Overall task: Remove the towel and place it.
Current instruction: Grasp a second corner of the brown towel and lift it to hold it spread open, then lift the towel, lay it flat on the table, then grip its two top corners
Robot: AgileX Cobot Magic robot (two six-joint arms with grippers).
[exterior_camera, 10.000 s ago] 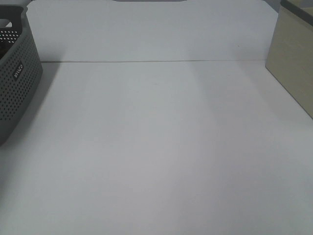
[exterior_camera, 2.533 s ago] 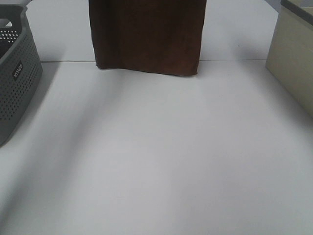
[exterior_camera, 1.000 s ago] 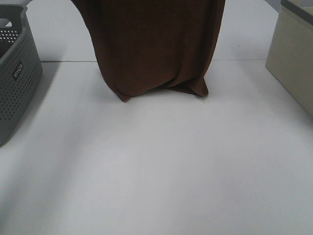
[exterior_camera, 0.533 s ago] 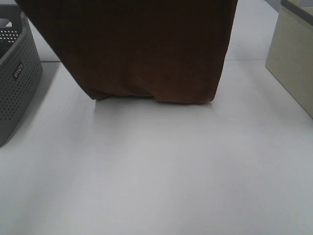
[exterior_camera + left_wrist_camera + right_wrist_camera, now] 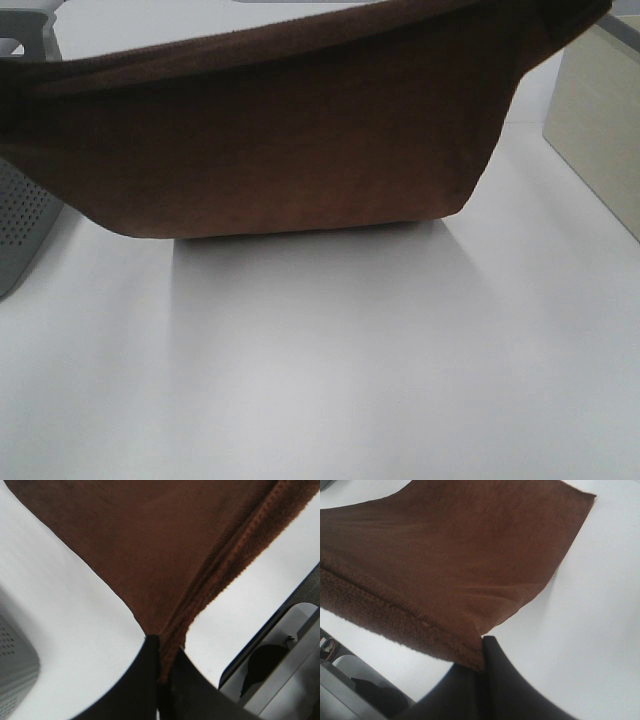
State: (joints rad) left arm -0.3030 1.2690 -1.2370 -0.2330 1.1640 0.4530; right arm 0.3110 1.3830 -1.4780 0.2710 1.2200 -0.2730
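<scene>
Now the left tool and right tool each clamp shut on a corner of the towel.

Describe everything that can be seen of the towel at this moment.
The towel is a large dark reddish-brown cloth with a soft terry pile and a stitched hem along its edge. It hangs spread wide over the white table, its upper edge stretched between two corners. The left gripper is shut on one corner and the right gripper on the other. Its lower edge seems to reach the table. In the high view it hides part of the grey basket. No tag is visible.
</scene>
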